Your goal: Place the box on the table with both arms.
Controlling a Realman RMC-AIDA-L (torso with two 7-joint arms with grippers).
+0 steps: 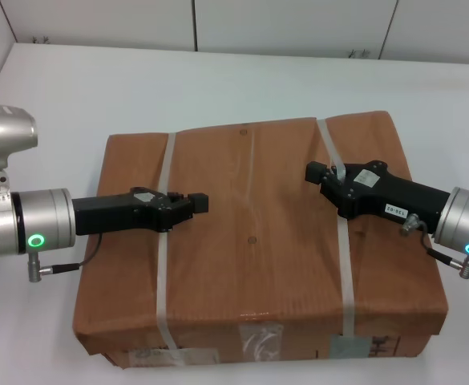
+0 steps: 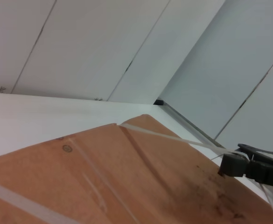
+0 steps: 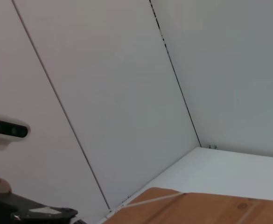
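Note:
The large brown cardboard box [image 1: 250,241] fills the middle of the head view, over the white table [image 1: 98,88]. Two pale straps bind it: the left strap [image 1: 163,281] and the right strap [image 1: 345,273]. My left gripper [image 1: 196,202] lies across the box top at the left strap and looks shut on it. My right gripper [image 1: 313,172] lies at the right strap and looks shut on it. In the left wrist view the right gripper [image 2: 234,163] shows with the strap pulled up off the box [image 2: 127,177]. I cannot tell whether the box touches the table.
White wall panels [image 1: 298,24] stand behind the table's far edge. Bare tabletop shows behind and to the left of the box. The right wrist view shows the box edge [image 3: 211,210], the left gripper [image 3: 43,214] and a white camera head [image 3: 5,130].

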